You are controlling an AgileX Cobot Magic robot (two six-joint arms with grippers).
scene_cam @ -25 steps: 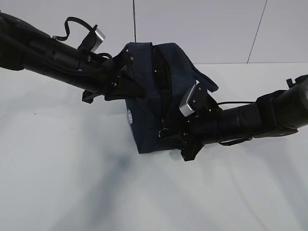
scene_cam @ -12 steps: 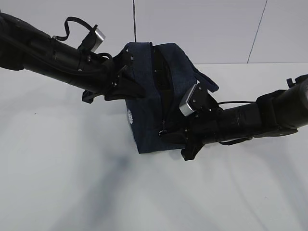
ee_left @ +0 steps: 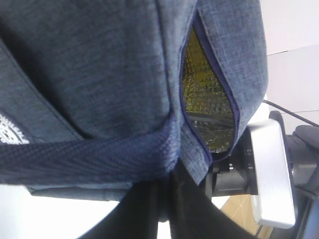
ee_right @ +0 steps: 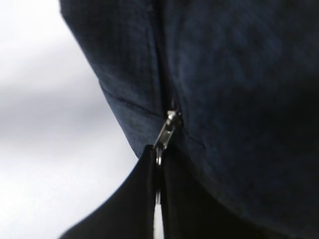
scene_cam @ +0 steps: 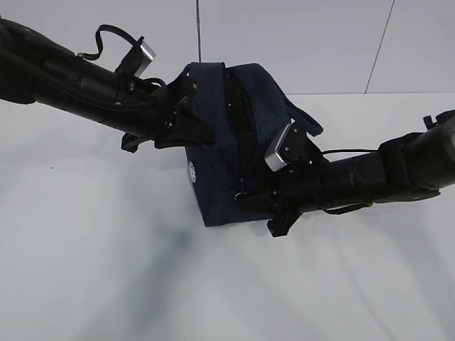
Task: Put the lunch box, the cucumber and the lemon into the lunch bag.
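Note:
The dark navy lunch bag (scene_cam: 215, 181) stands in the middle of the white table, its white round logo (scene_cam: 192, 172) facing left. Its top zipper is partly open. In the left wrist view the gap shows silver foil lining (ee_left: 207, 109) with a yellowish tint. My left gripper (scene_cam: 189, 124) is shut on the bag's top edge by a handle strap (ee_left: 99, 157); its fingers (ee_left: 149, 209) press together there. My right gripper (scene_cam: 250, 197) is shut on the metal zipper pull (ee_right: 168, 127) at the zipper's front end. The lunch box, cucumber and lemon are hidden or out of view.
The white table (scene_cam: 106, 270) stretches around the bag, with a white wall (scene_cam: 298, 42) behind. The bag's second handle loop (scene_cam: 304, 117) hangs over the right side, above my right arm (scene_cam: 370, 174). The right wrist camera housing (ee_left: 269, 174) shows beside the bag.

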